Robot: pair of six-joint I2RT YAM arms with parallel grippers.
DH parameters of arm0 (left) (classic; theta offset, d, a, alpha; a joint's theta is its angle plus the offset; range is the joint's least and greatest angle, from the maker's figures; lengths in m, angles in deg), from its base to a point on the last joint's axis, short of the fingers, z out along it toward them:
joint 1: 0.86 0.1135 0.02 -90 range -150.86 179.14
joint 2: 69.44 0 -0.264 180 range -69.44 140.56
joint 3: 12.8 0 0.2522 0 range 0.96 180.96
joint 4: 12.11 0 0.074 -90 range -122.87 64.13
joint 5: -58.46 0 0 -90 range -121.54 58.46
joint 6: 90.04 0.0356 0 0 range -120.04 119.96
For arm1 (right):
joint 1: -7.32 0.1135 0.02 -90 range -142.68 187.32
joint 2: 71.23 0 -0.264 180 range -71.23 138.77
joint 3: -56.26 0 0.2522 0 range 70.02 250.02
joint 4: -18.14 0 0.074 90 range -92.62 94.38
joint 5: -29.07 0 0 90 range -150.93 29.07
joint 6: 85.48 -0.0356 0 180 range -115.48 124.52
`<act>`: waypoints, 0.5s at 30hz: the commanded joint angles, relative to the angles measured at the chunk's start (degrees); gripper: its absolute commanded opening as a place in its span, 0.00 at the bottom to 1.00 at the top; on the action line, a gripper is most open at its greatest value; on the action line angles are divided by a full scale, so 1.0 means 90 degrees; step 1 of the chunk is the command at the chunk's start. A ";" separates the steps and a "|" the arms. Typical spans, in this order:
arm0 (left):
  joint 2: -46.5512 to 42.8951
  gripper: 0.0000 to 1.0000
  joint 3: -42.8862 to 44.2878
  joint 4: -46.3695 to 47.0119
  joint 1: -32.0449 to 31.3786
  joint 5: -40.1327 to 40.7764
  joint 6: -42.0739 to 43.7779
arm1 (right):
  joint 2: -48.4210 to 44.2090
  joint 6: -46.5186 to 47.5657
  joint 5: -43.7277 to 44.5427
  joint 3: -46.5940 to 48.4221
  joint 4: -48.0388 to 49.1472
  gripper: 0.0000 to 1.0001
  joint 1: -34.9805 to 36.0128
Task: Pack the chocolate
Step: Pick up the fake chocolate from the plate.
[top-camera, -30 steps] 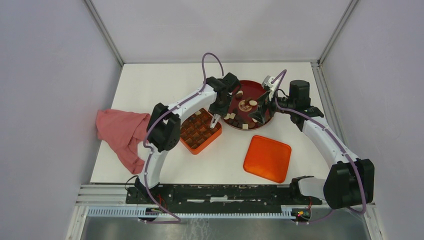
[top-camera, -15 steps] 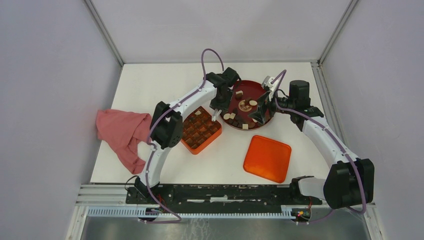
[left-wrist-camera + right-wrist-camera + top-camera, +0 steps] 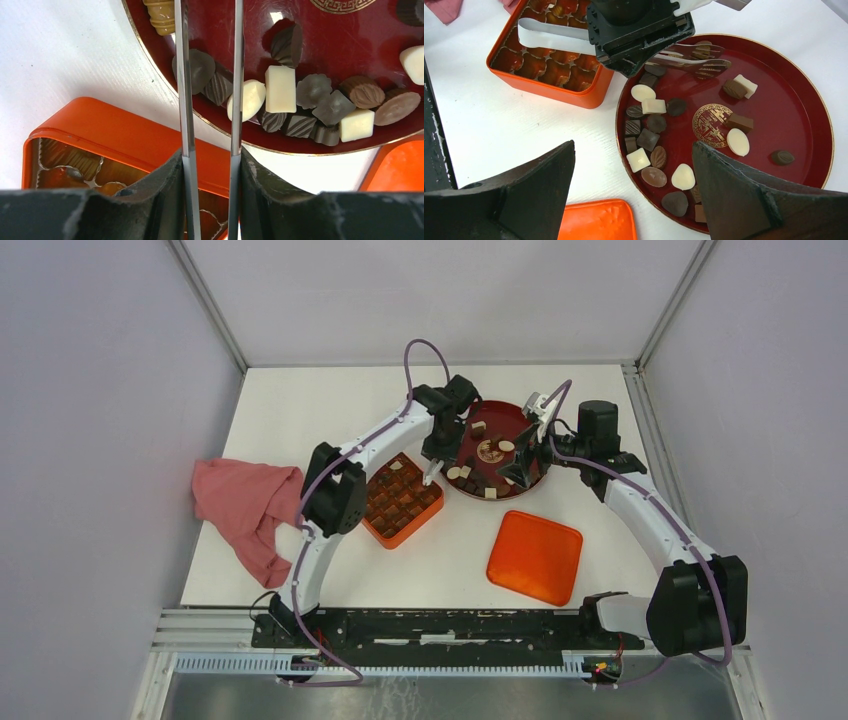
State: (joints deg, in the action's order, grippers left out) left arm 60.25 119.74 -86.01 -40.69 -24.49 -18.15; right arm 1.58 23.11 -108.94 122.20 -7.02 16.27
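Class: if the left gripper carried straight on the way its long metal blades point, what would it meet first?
Most likely bare surface of the round dark-red plate: the left gripper hovers over it, with a brown-and-white chocolate pair just beside that line. Depth is unclear.

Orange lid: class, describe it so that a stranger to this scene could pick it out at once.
Start at the white table, then find the round dark-red plate near its middle. The orange lid lies flat between that plate and the table's near edge. Unlike the orange box left of the plate, it is plain, with no compartments.
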 commanded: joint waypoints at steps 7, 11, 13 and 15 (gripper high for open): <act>-0.1564 0.02 -0.0546 0.0627 -0.0016 -0.0387 -0.0083 | -0.0039 0.0151 -0.0129 0.0278 0.0104 0.91 0.0011; -0.2270 0.02 -0.1382 0.0977 -0.0034 -0.0363 -0.0204 | -0.0053 0.0151 -0.0247 0.0269 0.0095 0.92 -0.0023; -0.2673 0.02 -0.1775 0.1098 -0.0057 -0.0348 -0.0257 | -0.0063 0.0151 -0.0309 0.0259 0.0090 0.92 -0.0018; -0.3157 0.02 -0.2232 0.1187 -0.0067 -0.0374 -0.0321 | -0.0058 0.0152 -0.0344 0.0239 0.0104 0.92 -0.0022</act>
State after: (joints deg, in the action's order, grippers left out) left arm 40.66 105.27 -79.89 -40.85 -27.20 -18.26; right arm 1.58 23.86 -109.68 122.20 -7.17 16.25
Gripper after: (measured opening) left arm 0.427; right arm 0.918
